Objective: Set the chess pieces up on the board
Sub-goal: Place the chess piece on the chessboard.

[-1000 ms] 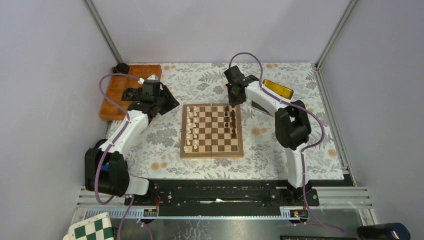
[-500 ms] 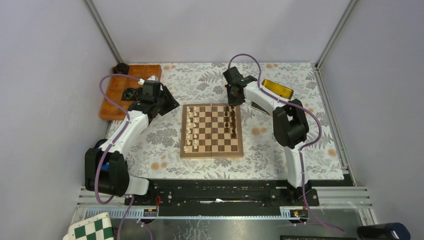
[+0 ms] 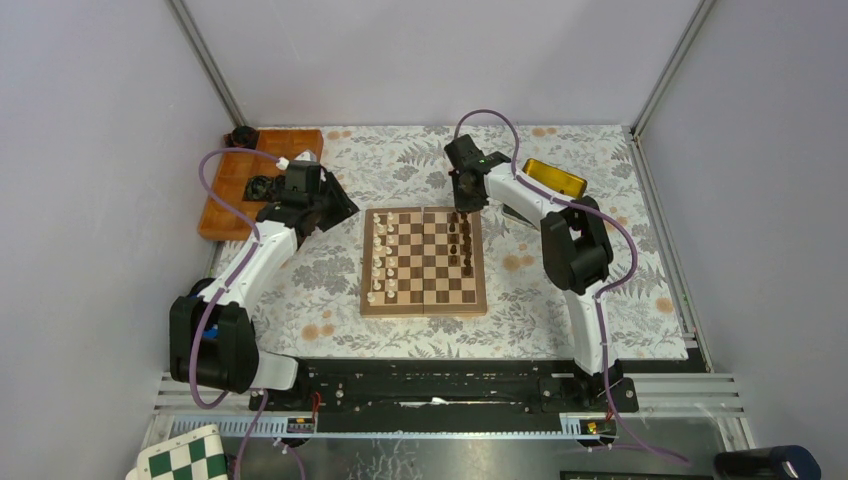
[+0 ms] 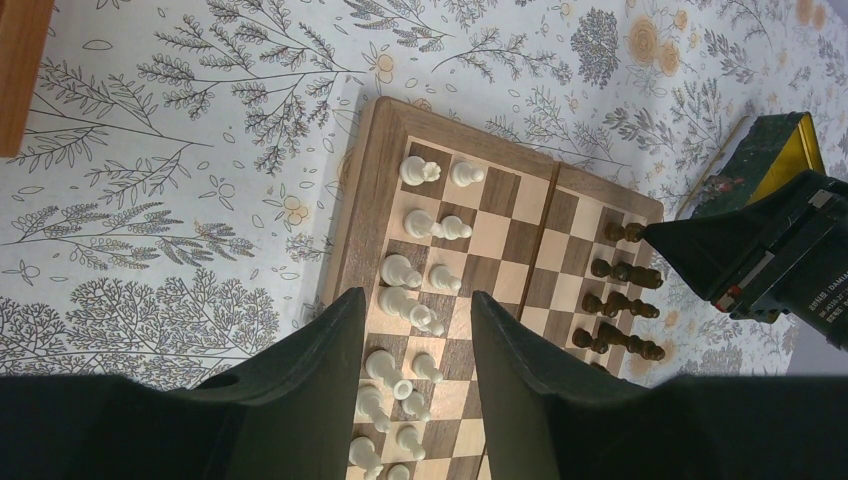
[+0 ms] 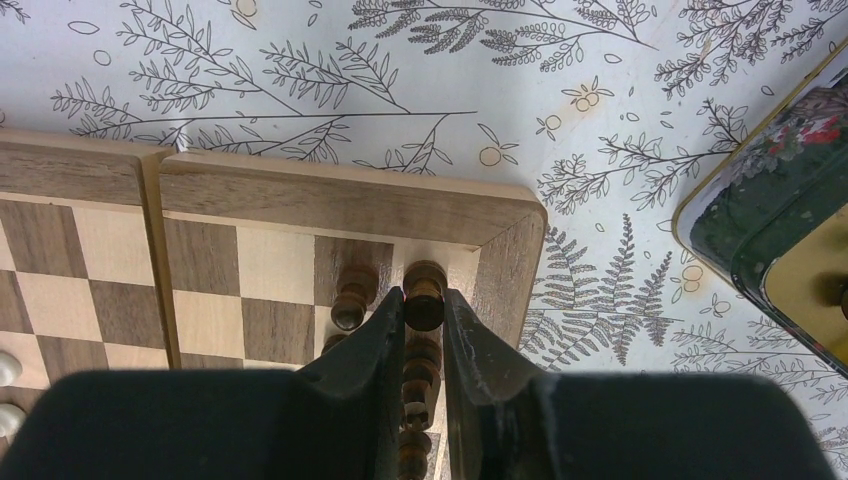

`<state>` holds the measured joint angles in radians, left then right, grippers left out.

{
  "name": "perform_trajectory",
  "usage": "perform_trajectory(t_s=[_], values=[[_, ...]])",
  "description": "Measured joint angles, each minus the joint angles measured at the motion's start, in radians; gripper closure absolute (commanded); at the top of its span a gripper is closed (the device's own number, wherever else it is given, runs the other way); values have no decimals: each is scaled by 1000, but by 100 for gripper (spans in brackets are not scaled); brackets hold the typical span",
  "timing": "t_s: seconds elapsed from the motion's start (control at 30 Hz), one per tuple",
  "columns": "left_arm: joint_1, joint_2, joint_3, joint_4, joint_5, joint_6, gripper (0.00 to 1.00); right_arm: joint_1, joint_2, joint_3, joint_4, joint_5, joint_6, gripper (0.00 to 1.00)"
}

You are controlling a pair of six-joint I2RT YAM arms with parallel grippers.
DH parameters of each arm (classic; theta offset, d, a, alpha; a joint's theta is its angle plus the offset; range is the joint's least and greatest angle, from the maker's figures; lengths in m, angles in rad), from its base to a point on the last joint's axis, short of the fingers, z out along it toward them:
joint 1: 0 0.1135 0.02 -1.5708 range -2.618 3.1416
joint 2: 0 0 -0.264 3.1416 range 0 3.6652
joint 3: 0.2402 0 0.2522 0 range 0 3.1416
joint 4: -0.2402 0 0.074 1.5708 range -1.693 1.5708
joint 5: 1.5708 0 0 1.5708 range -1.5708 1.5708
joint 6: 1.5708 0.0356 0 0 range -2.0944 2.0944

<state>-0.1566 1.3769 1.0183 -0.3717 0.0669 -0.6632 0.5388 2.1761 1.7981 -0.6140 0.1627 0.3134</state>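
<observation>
Right tool point(image 5: 423, 298) is pinching a dark brown turned wooden chess piece point(image 5: 425, 278) between nearly closed fingers. The piece is at the corner square of the square wooden chessboard point(image 5: 330, 205), which has dark and pale squares and a brown border. Whether the piece is resting on that square or lifted just off it, I cannot tell. Other dark brown chessmen point(image 3: 462, 245) are standing in 2 files along the board's right side, 1 of them just beside the gripped piece. Cream-white chessmen point(image 4: 402, 270) are standing in 2 files along the left side. Left tool point(image 4: 417, 300) is hanging near the board's far left corner, fingers partly apart and holding nothing. The board is lying on the floral-patterned surface point(image 3: 330, 290), between the 2 arms. A green-and-yellow tin point(image 5: 770, 200) is sitting on the surface near the board's far right corner.
</observation>
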Motion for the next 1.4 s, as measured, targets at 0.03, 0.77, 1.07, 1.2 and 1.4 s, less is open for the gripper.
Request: perform_trajectory(t_s=[0.03, 0.77, 1.07, 1.2, 1.4], values=[[0, 0, 0, 0, 0, 0, 50, 0, 0, 1, 1, 0, 0, 98], [0, 3, -13, 4, 0, 0, 50, 0, 1, 2, 2, 0, -8, 63], [0, 3, -18, 6, 0, 0, 50, 0, 1, 2, 3, 0, -15, 59], [0, 2, -18, 6, 0, 0, 50, 0, 0, 2, 4, 0, -22, 58], [0, -1, -18, 6, 0, 0, 50, 0, -10, 26, -4, 4, -34, 55]])
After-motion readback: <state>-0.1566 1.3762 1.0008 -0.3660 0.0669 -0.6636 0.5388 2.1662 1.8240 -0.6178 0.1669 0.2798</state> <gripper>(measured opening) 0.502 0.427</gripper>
